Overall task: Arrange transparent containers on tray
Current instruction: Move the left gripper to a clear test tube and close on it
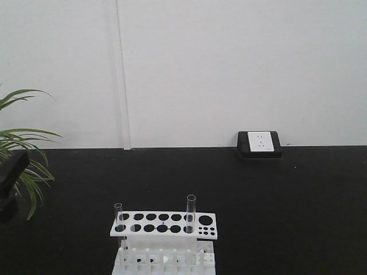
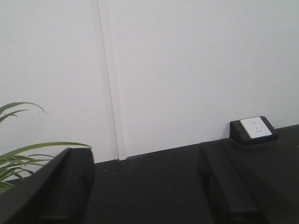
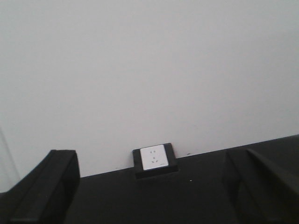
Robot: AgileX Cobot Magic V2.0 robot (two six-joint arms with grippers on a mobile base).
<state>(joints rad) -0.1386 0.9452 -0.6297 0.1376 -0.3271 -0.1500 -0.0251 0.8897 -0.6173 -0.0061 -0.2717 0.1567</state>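
Over the table, left pincer and right pincer gape, level.

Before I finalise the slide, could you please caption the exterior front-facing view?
Two test tubes stand upright in a white rack on a black table, wall socket behind.
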